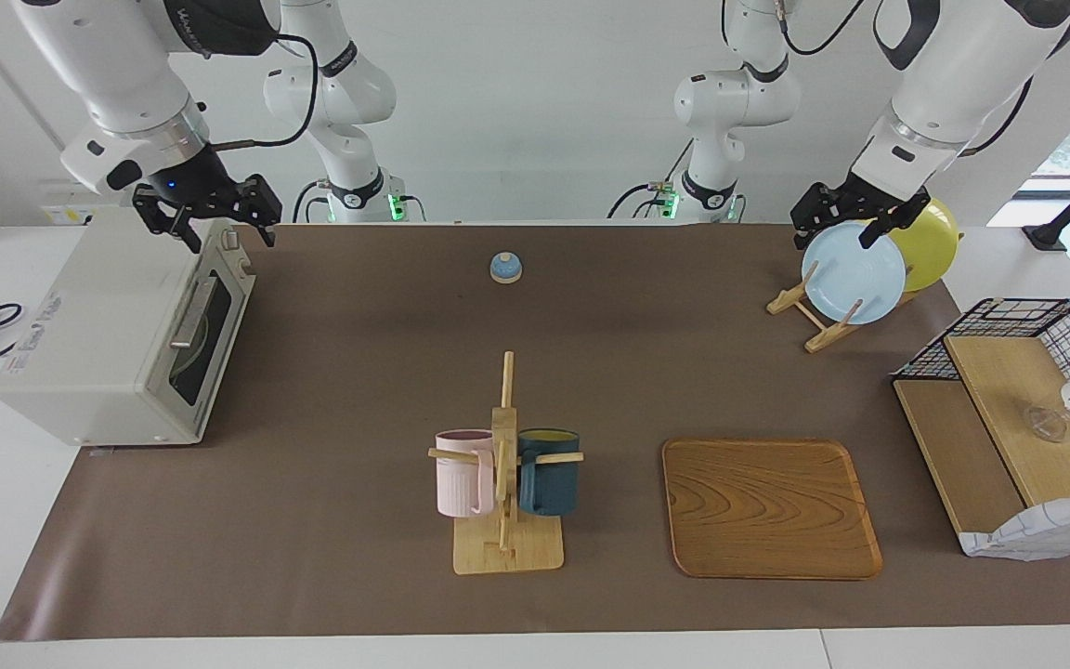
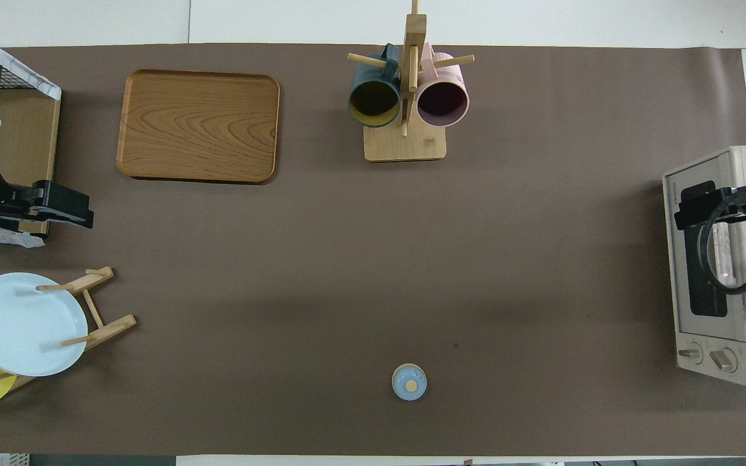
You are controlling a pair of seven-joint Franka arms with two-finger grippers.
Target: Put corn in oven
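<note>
The oven sits at the right arm's end of the table with its glass door shut. No corn shows in either view; I judge it is probably inside the oven, though the dark glass shows only a pale round shape that I cannot name.

The right gripper hangs over the oven's top edge, above the door, jaws spread and empty. The left gripper waits over the table beside the plate rack, well apart from the oven, jaws open and empty too.

With the door shut and nothing in either hand, the task looks nearly done, and the step in hand seems to be getting the right arm clear of the oven. To do that well, it should go up first, then away toward the middle of the table, so the open fingers do not catch the door's top edge or the bar handle and pull the door ajar. Its cable loops over the oven top in the overhead view; that could snag on a corner. The left arm has no need to move.
</note>
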